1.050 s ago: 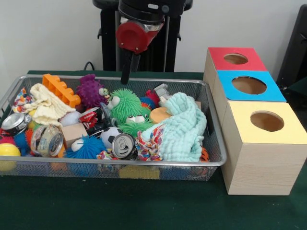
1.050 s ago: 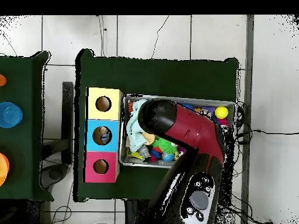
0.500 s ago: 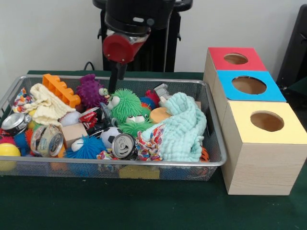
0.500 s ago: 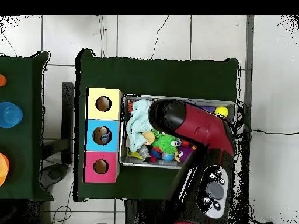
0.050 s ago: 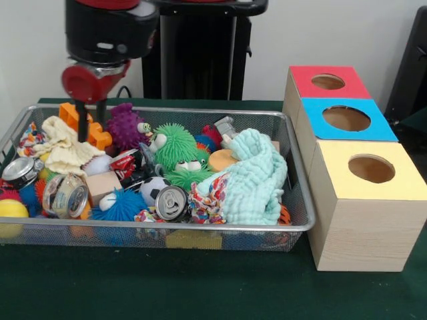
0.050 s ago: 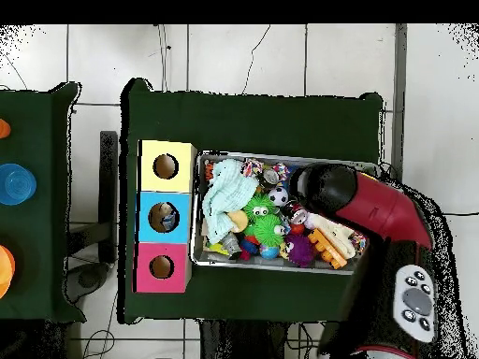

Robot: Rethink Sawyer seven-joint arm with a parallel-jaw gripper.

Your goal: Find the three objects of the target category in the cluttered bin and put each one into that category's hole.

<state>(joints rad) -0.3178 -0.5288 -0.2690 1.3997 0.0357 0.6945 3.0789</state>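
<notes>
Front and overhead views of a wire-mesh bin (image 5: 293, 220) on a green worktop (image 5: 200, 287). The tool (image 5: 90, 130) hangs over the bin's 9 o'clock end in the front view, its two dark fingers (image 5: 81, 123) standing slightly apart with nothing between them, tips just above a cream cloth (image 5: 63, 150) and in front of an orange toothed block (image 5: 100, 137). The arm's red and black housing (image 6: 360, 201) covers the corresponding end of the bin in the overhead view, hiding the contents beneath it.

The bin is filled edge to edge; little bare mesh shows. A mint cloth (image 5: 257, 180) heaps against the 3 o'clock wall and overlies part of a patterned cloth (image 5: 208, 200). Crushed cans lie at the front rim (image 5: 172, 202) and at the 9 o'clock end (image 5: 20, 171); which category is the target cannot be told. A green spiky toy (image 5: 175, 148) and a purple spiky toy (image 5: 125, 127) stand between the tool and the mint cloth.

Three wooden boxes stand just beside the bin's 3 o'clock wall, topped red (image 5: 313, 90), blue (image 5: 313, 123) and yellow (image 5: 333, 180), each with a round hole. Open worktop lies at 6 o'clock.
</notes>
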